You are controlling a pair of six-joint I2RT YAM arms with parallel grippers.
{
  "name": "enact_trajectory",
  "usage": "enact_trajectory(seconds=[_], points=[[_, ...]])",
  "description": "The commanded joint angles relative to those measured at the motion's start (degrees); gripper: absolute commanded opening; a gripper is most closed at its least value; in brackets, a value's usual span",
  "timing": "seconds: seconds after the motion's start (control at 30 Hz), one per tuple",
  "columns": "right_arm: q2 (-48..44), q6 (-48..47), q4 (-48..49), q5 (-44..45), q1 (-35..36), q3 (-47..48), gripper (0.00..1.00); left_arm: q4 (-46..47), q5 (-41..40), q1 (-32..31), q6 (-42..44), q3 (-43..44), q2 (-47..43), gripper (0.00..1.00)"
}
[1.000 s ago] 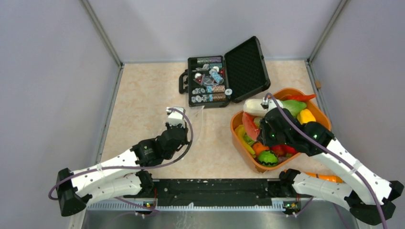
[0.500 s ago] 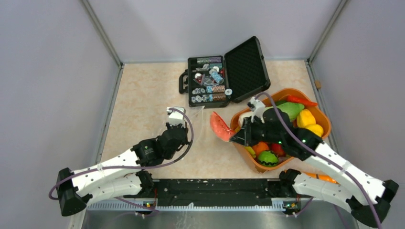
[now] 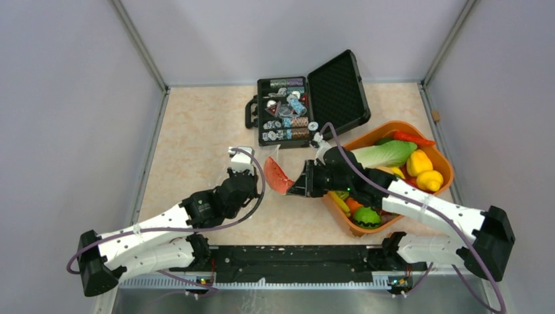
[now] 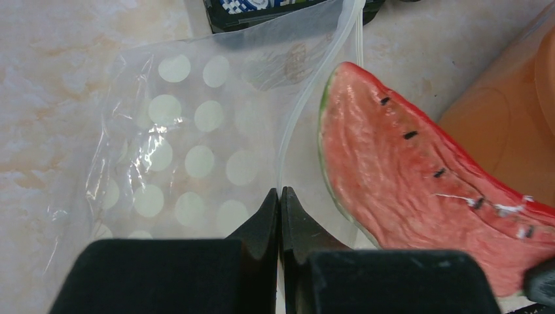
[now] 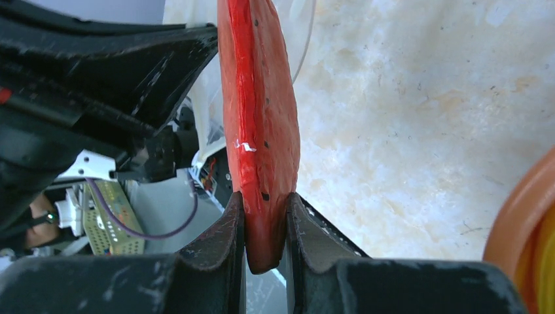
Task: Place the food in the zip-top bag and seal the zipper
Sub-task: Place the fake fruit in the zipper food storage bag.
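We've got the orange tub (image 3: 393, 124) at right, zip-top bag (image 4: 190, 150) held up over the table (image 3: 196, 131) left of it; watermelon slice (image 4: 399, 176) just beside the bag's mouth, clamped in right gripper (image 5: 265, 222); left gripper (image 4: 280, 203) pinches the zipper (image 4: 302, 104).

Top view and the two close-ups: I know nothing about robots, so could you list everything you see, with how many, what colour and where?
watermelon slice: one, red with green rind, between tub and bag, in the right gripper.
bag: one, clear with pale dots, in front of the case.
toy food: several pieces, green, yellow, red, orange, in the tub; exact count unclear.
tub: one, orange, right side.
case: one, black, open, far middle.
chips: many, mixed colours, inside the case.
table: one, beige marbled.
left gripper: black, shut on the bag's edge.
right gripper: black, shut on the watermelon slice.
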Motion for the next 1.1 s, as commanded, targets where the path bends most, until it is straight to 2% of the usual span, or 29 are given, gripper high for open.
enact_trajectory(seconds=[0.0,0.2,0.3,0.53,0.73,0.97,1.07], points=[[3.0,7.74,6.28,0.46,0.36,-0.29,0.0,2.73,-0.53,0.08,0.16,0.67,-0.54,0.0],[2.98,13.65,12.12,-0.31,0.45,-3.92,0.0,2.52,-1.76,0.08,-0.22,0.53,-0.19,0.0],[4.39,13.24,8.89,0.44,0.47,-2.39,0.0,2.55,-1.68,0.08,-0.36,0.74,0.35,0.0],[9.74,14.0,13.38,-2.3,0.43,-0.22,0.0,6.18,6.24,0.12,4.46,0.59,2.06,0.0],[15.37,12.63,6.77,7.44,0.63,6.27,0.0,4.49,8.66,0.06,3.1,2.04,4.26,0.0],[19.93,15.75,12.61,6.24,1.01,7.52,0.0,4.26,8.94,-0.02,2.97,3.41,4.25,0.0],[21.68,14.06,13.11,4.66,1.06,8.75,0.0,4.94,8.88,0.01,2.83,3.83,3.42,0.0]])
